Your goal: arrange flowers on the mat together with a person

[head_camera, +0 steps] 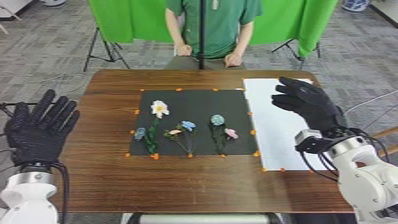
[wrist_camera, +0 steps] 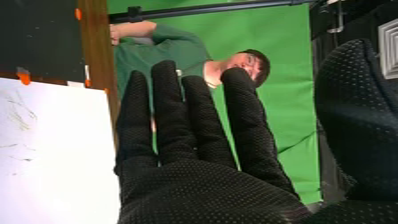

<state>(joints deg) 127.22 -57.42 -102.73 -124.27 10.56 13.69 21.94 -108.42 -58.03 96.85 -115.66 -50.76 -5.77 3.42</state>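
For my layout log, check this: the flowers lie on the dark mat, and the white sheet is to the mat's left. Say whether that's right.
Wrong side: the head view shows the white sheet to the right of the dark mat. The flowers do lie on it.

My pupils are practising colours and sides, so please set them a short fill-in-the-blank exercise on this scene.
The flower head farthest from the robot is ____.
Seen in the head view, the dark mat lies to the ____ of the white sheet.
The small tabs along the mat's edge are ____.
The hand nearer the sheet is the robot's ____ one.
Missing words: white; left; orange; right.
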